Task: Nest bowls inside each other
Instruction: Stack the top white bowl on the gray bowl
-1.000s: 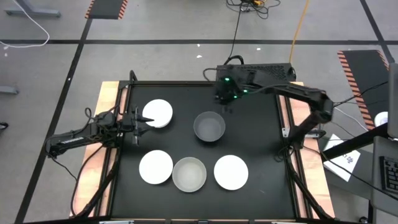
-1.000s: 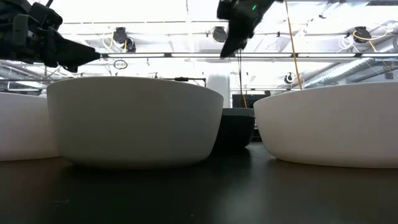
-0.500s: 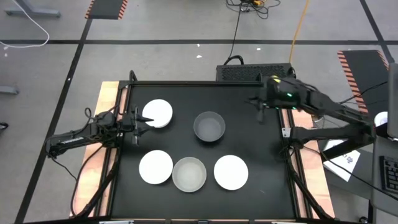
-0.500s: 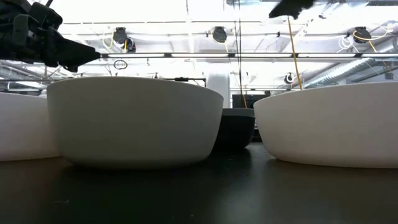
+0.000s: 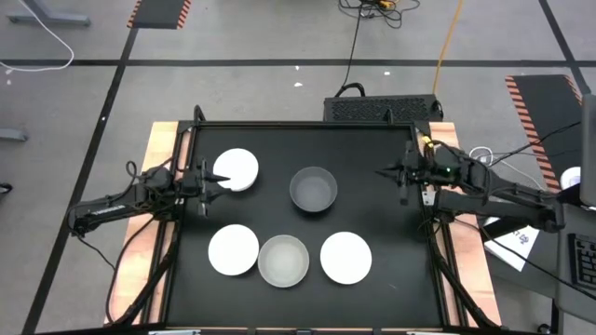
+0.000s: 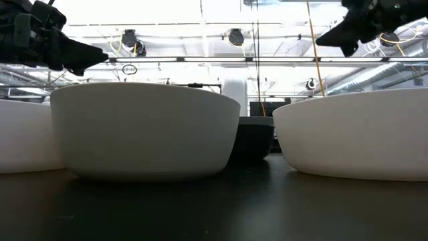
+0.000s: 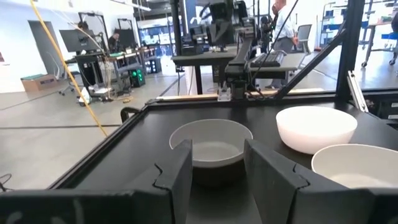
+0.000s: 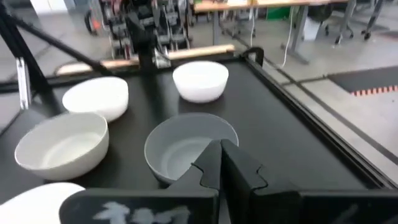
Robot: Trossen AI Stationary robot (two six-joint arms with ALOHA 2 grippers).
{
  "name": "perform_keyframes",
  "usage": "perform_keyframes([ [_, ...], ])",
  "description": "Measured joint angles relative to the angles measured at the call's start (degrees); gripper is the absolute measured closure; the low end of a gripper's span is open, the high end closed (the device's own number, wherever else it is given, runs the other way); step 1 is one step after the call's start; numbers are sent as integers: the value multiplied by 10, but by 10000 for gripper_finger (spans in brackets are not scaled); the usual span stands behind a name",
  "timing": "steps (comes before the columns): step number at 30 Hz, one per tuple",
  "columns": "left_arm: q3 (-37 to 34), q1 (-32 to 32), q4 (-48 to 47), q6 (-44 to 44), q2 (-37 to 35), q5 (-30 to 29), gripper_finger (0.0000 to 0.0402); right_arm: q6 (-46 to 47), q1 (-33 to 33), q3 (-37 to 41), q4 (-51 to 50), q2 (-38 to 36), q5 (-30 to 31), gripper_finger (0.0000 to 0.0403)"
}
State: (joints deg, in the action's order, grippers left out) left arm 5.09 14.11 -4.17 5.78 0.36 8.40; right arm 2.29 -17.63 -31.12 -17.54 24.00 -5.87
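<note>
Five bowls sit base-down on the black table. In the high view there is a white bowl (image 5: 236, 170) at the far left, a dark grey bowl (image 5: 313, 190) in the middle, and a near row of a white bowl (image 5: 233, 249), a pale grey translucent bowl (image 5: 283, 261) and another white bowl (image 5: 345, 258). No black bowl shows. My left gripper (image 5: 209, 180) hangs open beside the far-left white bowl, raised above it (image 6: 100, 57). My right gripper (image 5: 386, 171) is shut at the table's right edge, also raised (image 6: 322, 41), pointing at the dark grey bowl (image 8: 186, 149).
The table has a raised black rim (image 5: 298, 124) with wooden side boards (image 5: 160, 167). A black box (image 5: 382, 107) stands just beyond the far edge. There is bare table between the dark grey bowl and the right rim.
My right arm has swung from above the table's far middle, near the dark grey bowl, out to the right edge, and has come lower at the end. The bowls have kept their places.
</note>
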Motion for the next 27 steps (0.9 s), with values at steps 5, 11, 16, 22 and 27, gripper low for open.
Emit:
perform_keyframes([
  [5,0,0,-2,0,0,0,254,21,0,80,55,-44,0,403],
  [11,0,0,0,0,0,0,254,48,0,173,174,-71,0,403],
  [16,0,0,2,-1,0,0,254,48,0,214,209,-75,0,403],
  [22,0,0,2,0,0,0,254,45,0,236,238,-75,-1,403],
  [27,0,0,7,0,0,0,254,41,0,237,233,-75,-3,403],
])
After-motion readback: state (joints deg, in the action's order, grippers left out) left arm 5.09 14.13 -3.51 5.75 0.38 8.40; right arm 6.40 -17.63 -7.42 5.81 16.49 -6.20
